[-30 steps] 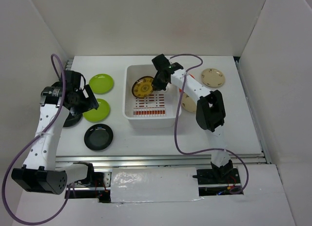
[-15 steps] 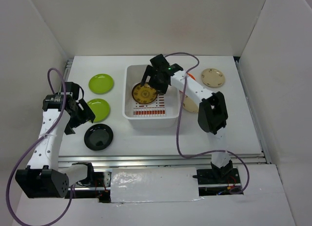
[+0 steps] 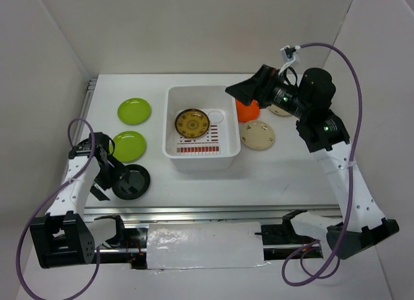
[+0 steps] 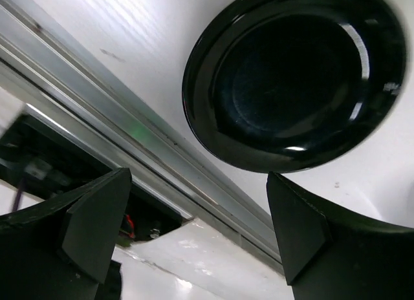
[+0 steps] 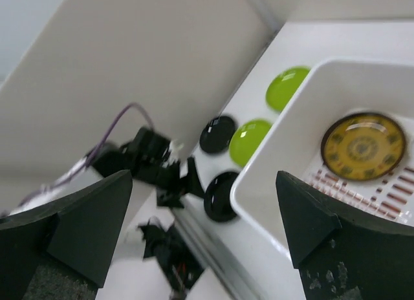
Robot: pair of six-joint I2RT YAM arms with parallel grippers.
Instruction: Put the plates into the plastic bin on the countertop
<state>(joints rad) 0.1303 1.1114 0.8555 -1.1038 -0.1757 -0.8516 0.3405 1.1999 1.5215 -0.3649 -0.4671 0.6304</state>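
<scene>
The white plastic bin (image 3: 224,151) stands mid-countertop (image 3: 284,177) with the patterned yellow-brown plate (image 3: 191,123) lying flat inside. My right gripper (image 3: 240,92) is open and empty, raised beside the bin's right rim; its wrist view looks down on the bin (image 5: 284,158) and that plate (image 5: 364,146). My left gripper (image 3: 111,177) is open, low at the left edge of a glossy black plate (image 3: 134,182), which fills the left wrist view (image 4: 291,80) just ahead of the gripper (image 4: 200,229). Two lime green plates (image 3: 134,110) (image 3: 128,145) lie left of the bin.
Right of the bin sit an orange plate (image 3: 247,111) and a cream plate (image 3: 257,134); another cream plate (image 3: 284,109) is mostly under the right arm. A second black plate (image 5: 217,133) lies by the left arm. The metal rail (image 3: 213,213) runs along the front edge.
My right gripper opened, left the patterned plate in the bin, and rose away to the right. My left arm drew back toward the front edge, down beside the black plate.
</scene>
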